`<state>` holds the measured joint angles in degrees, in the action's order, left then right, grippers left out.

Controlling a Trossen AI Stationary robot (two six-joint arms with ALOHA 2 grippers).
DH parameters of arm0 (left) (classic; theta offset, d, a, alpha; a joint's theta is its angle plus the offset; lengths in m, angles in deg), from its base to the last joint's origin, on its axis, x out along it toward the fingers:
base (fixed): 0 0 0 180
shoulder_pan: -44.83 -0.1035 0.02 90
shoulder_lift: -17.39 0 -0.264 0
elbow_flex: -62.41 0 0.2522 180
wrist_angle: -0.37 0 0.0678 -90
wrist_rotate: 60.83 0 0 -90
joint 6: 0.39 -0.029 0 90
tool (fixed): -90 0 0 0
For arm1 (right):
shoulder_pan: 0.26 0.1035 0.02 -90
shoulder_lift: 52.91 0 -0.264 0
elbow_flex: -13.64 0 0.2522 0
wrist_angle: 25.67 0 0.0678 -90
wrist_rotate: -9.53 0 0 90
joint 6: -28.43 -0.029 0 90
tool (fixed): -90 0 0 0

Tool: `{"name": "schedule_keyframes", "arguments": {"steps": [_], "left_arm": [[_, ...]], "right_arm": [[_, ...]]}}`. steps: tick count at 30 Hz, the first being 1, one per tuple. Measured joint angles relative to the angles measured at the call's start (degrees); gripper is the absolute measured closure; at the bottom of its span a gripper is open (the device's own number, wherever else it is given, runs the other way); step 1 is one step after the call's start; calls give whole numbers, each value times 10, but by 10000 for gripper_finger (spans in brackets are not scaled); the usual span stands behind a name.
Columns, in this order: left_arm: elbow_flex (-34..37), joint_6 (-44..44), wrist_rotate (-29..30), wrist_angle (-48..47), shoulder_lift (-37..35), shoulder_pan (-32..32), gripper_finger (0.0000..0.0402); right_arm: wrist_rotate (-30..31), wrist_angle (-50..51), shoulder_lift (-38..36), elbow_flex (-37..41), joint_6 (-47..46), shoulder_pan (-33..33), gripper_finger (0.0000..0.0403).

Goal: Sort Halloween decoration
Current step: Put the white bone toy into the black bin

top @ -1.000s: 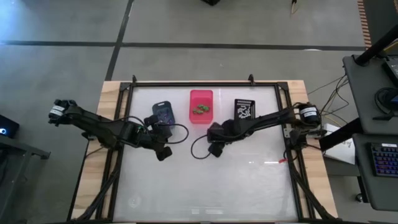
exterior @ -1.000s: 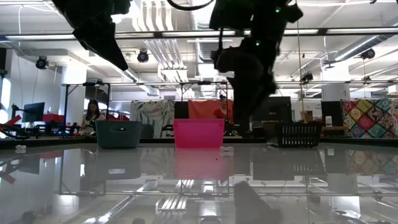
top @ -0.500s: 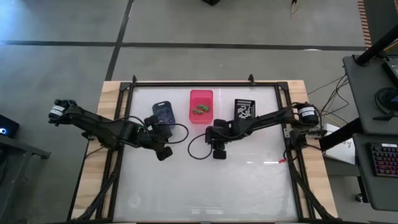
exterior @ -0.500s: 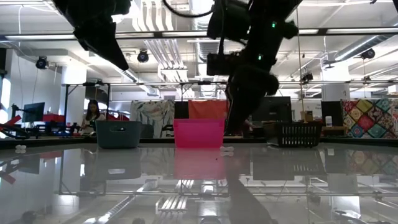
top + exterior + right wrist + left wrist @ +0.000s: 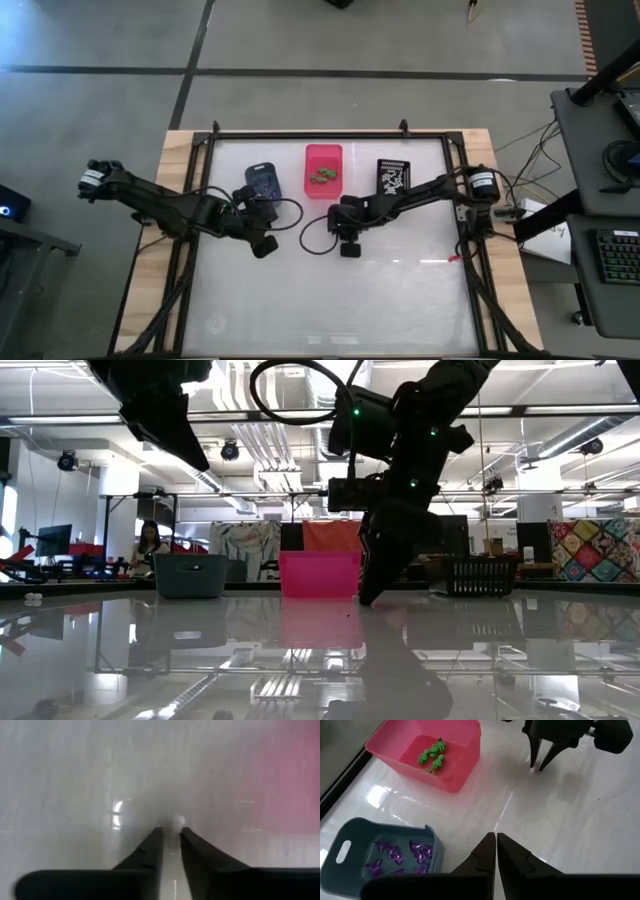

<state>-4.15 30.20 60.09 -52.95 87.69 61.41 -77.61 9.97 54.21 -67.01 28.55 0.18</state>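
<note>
A tiny white trinket (image 5: 177,821) of the Halloween decoration lies on the table near its middle. My right gripper (image 5: 347,250) points down at it, its fingers a narrow gap apart with the trinket at their tips (image 5: 533,768). My left gripper (image 5: 496,837) hangs shut and holding nothing above the table, beside the blue-grey bin (image 5: 262,182). That bin holds purple trinkets (image 5: 400,855). The pink bin (image 5: 323,170) holds green ones (image 5: 432,755), and the black bin (image 5: 393,175) holds white ones. My right gripper comes at the white trinket (image 5: 177,821) from above, slanting down, with one fingertip on either side of it. The trinket lies on the table. Whether the fingertips touch it, I cannot tell.
The three bins stand in a row along the table's far side. The near half of the glossy white table (image 5: 330,300) is open room. A dark cable (image 5: 315,240) loops beside my right gripper. A small white thing (image 5: 33,598) lies far left in the low view.
My right gripper has sunk toward the table, down onto the white trinket, and its wrist has rolled. The trinket has stayed where it was.
</note>
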Motion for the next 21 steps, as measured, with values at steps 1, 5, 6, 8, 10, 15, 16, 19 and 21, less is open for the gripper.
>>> {"name": "schedule_keyframes", "arguments": {"steps": [1,5,6,8,10,15,16,19,21], "left_arm": [[0,0,0,1,0,0,402],[0,1,0,5,0,0,402],[0,1,0,5,0,0,402],[0,1,0,6,0,0,402],[0,2,0,6,0,0,402],[0,5,-1,7,0,0,402],[0,7,-2,8,0,0,402],[0,12,-4,10,0,0,402],[0,14,-4,10,0,0,402]], "right_arm": [[-5,-1,2,1,0,-1,353],[-14,-4,2,2,1,-5,387],[-15,-4,2,2,1,-5,388],[-15,-3,-4,2,1,-5,389],[-16,-1,-15,4,-1,-5,390],[-14,35,-67,6,-7,-10,392],[-14,48,-81,5,-11,-15,392],[-12,104,-119,6,-29,-38,392],[-2,141,-144,7,-42,-62,392]]}}
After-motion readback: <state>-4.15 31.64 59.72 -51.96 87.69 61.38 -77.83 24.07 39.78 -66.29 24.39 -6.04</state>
